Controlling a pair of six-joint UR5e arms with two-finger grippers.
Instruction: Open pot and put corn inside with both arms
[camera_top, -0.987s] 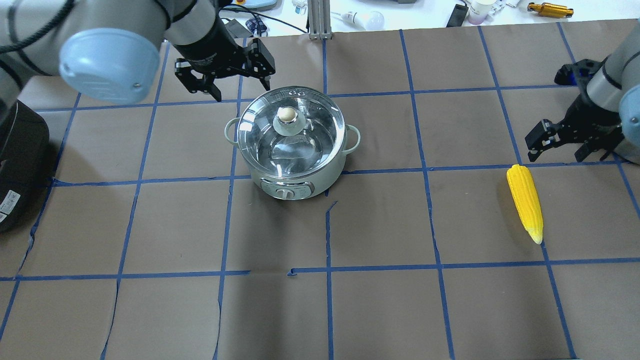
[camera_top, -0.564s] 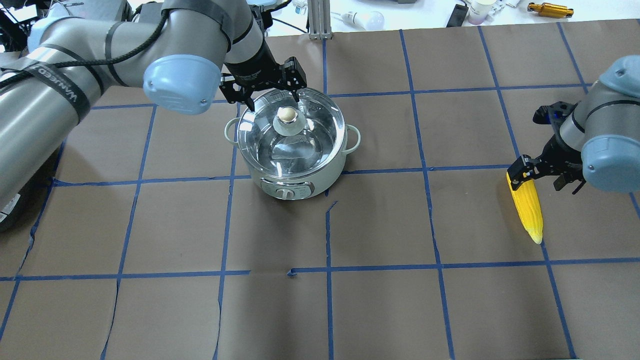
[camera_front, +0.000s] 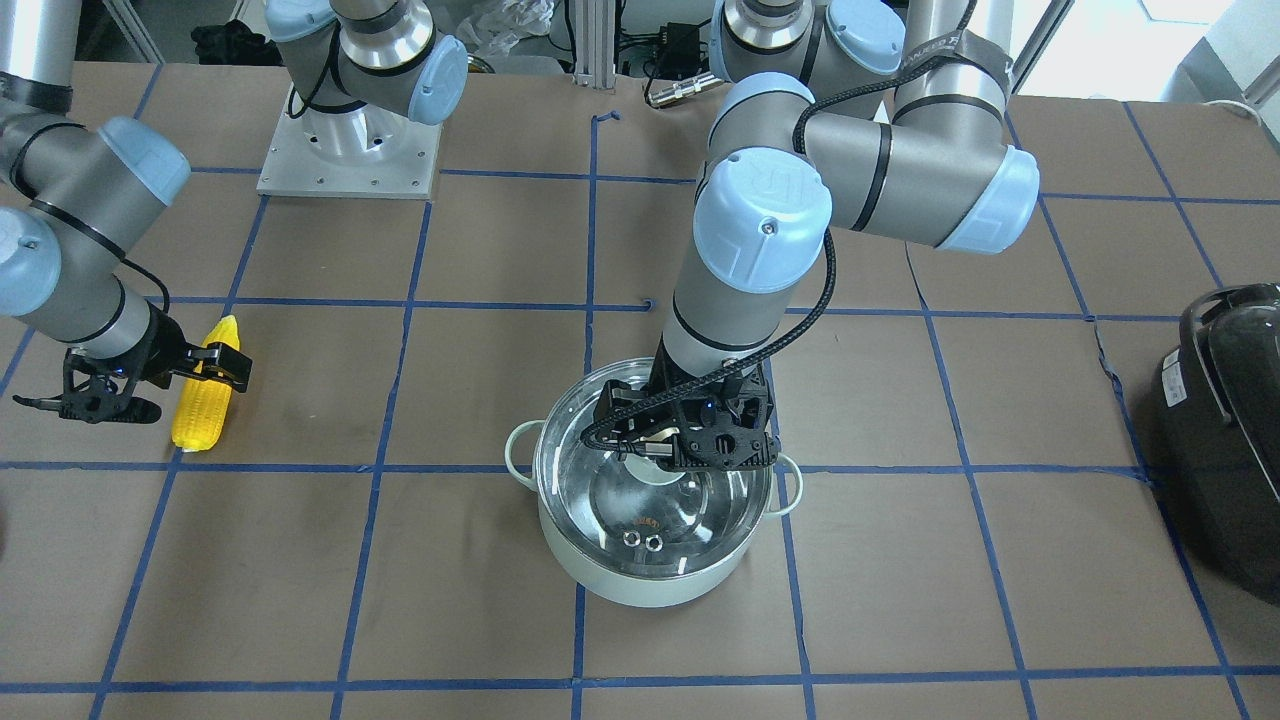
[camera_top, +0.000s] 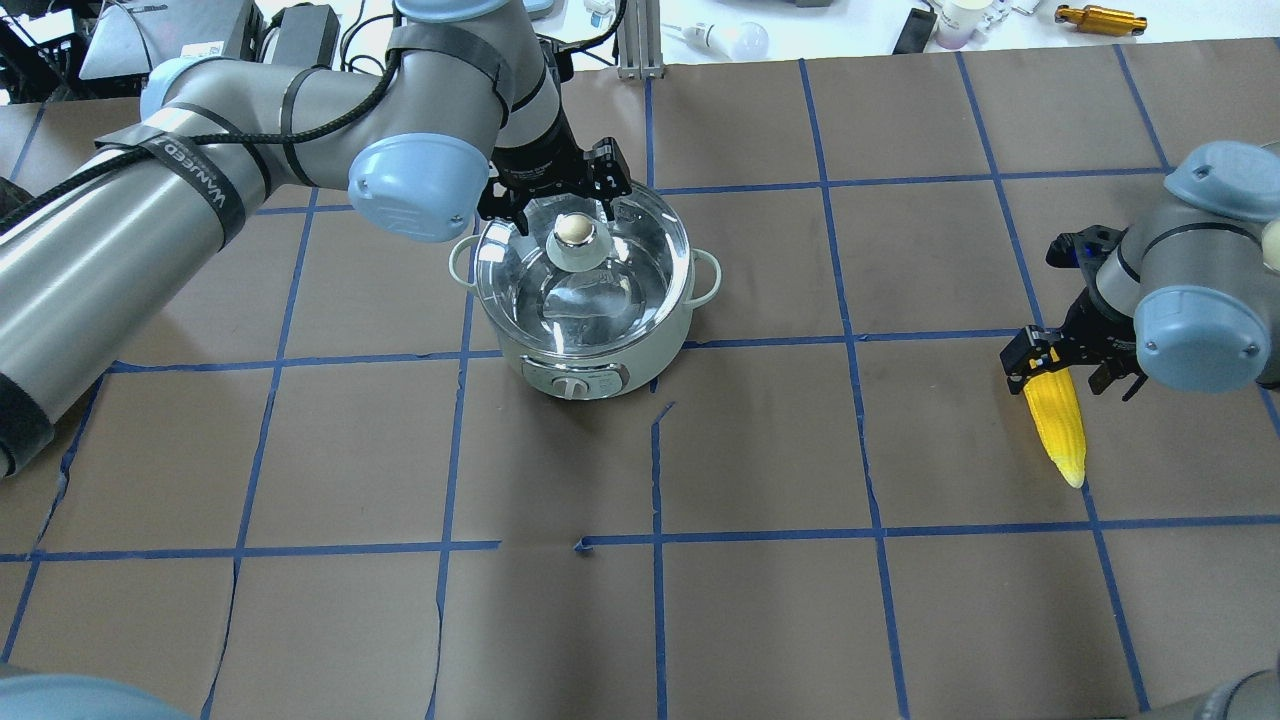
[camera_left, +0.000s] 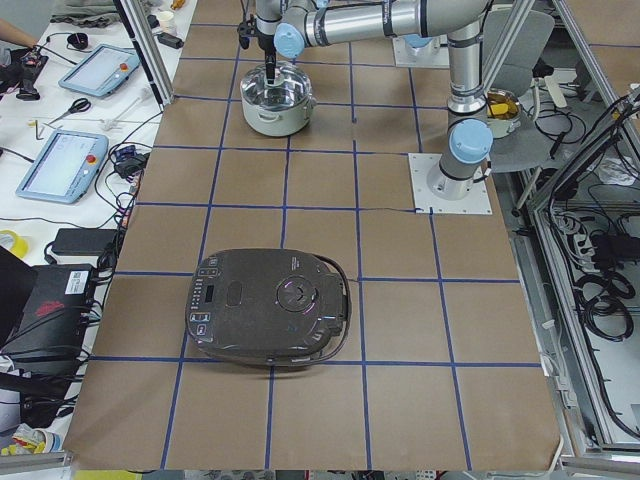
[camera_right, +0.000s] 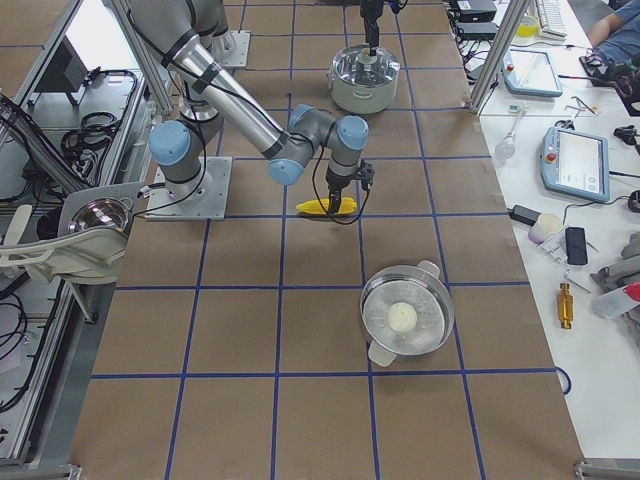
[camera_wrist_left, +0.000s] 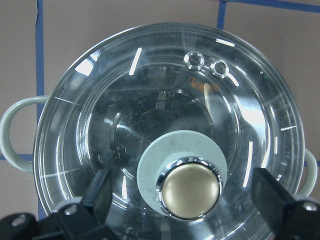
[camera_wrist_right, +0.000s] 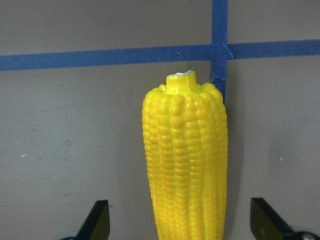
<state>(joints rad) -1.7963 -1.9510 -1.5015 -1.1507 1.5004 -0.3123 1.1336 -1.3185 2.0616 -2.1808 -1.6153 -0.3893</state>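
The pale mint pot (camera_top: 600, 365) stands at the table's middle back, its glass lid (camera_top: 640, 270) on it. The beige knob (camera_top: 574, 230) shows large in the left wrist view (camera_wrist_left: 192, 189). My left gripper (camera_top: 562, 212) is open over the lid, with one finger (camera_wrist_left: 100, 192) on each side of the knob and not touching it. It also shows in the front view (camera_front: 690, 448), where it hides the knob. The yellow corn (camera_top: 1058, 430) lies flat at the right. My right gripper (camera_top: 1065, 362) is open and straddles the corn's thick end (camera_wrist_right: 185, 160) without closing on it.
A big black appliance (camera_front: 1225, 420) sits at the table's left end, seen also in the exterior left view (camera_left: 270, 305). A steel lidded pot (camera_right: 405, 320) stands beyond the corn at the right end. Tools and tablets lie on the white bench past the table's far edge.
My left gripper has moved right and forward, from behind the pot to over the lid around the knob. My right gripper has moved down and forward onto the corn's thick end.
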